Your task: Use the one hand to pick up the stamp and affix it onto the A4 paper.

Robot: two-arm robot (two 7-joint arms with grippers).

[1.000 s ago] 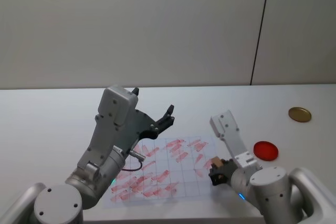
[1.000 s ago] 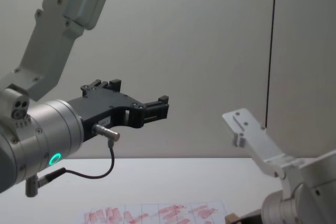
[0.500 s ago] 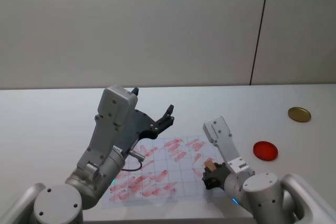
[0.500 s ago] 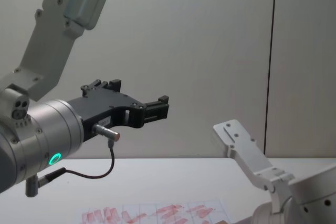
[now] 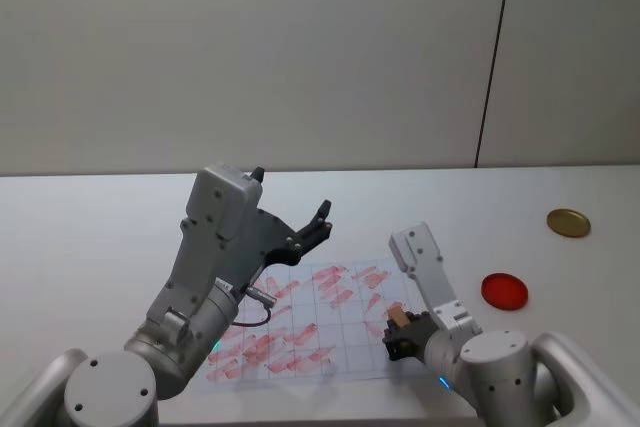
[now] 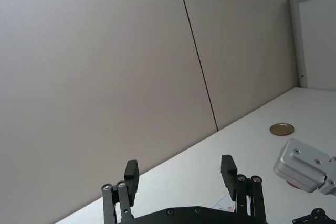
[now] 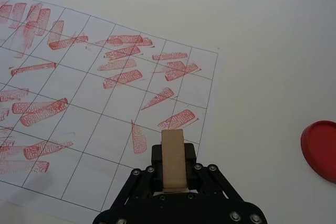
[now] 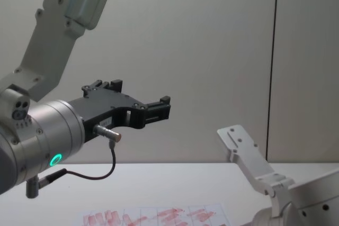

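**Right claw holds the stamp at the near right part of the sheet**

The right claw [image 7: 173, 157] is closed on the stamp [image 7: 173, 159], its two black fingers pressing the sides of the small tan wooden block, which stands out ahead of them. In the head view the stamp [image 5: 398, 315] sits over the near right part of the paper [image 5: 340, 332], close to the sheet's right edge. Whether its lower face touches the sheet cannot be told. The paper lies flat on the white worktop [image 5: 100, 227], and many of its grid cells carry smudged red oblong marks. A few cells near the stamp are blank.

The left claw [image 6: 179, 169] hangs in the air above the left side of the sheet, spread wide and holding nothing.

A round red ink pad [image 5: 504, 290] lies on the worktop to the right of the paper. A gold round lid [image 5: 568, 222] lies farther back and to the right, well apart from the sheet.
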